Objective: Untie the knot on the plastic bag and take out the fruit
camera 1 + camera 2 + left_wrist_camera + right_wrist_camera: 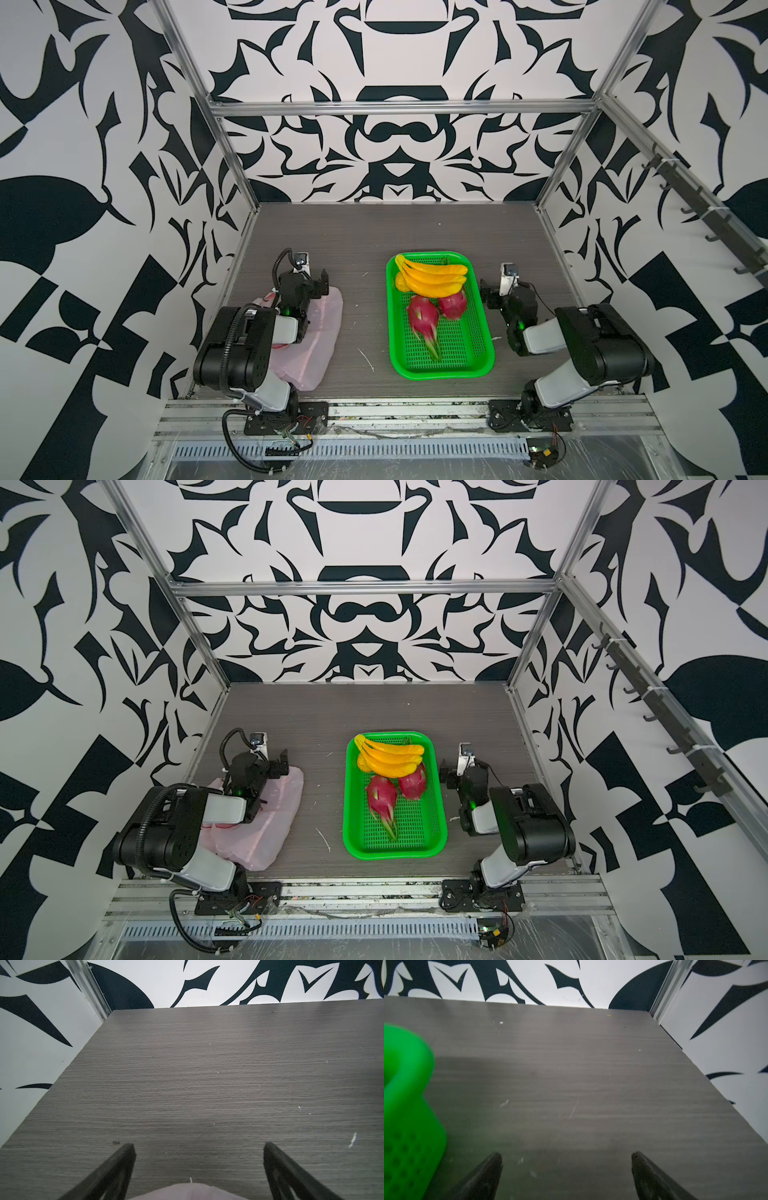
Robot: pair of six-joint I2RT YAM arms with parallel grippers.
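Note:
The pale-pink plastic bag [326, 332] [276, 812] lies slack on the table at the left, partly under my left arm. Its knot is hidden. My left gripper [311, 286] [199, 1145] hovers open over the bag's far edge [187, 1190], holding nothing. The fruit lies in the green basket [444, 375]: a yellow banana bunch [432, 276], two magenta dragon fruits [424, 320] [454, 305] and a small round yellow fruit [401, 283]. Just right of the basket's far corner, my right gripper [498, 291] [566, 1154] is open and empty above the table.
The basket [395, 856] [404, 1105] sits at mid-table. Patterned walls and aluminium posts close in the grey wood-grain table [365, 241] on three sides. A rail with hooks [702, 216] runs along the right wall. Both arm bases stand at the front edge.

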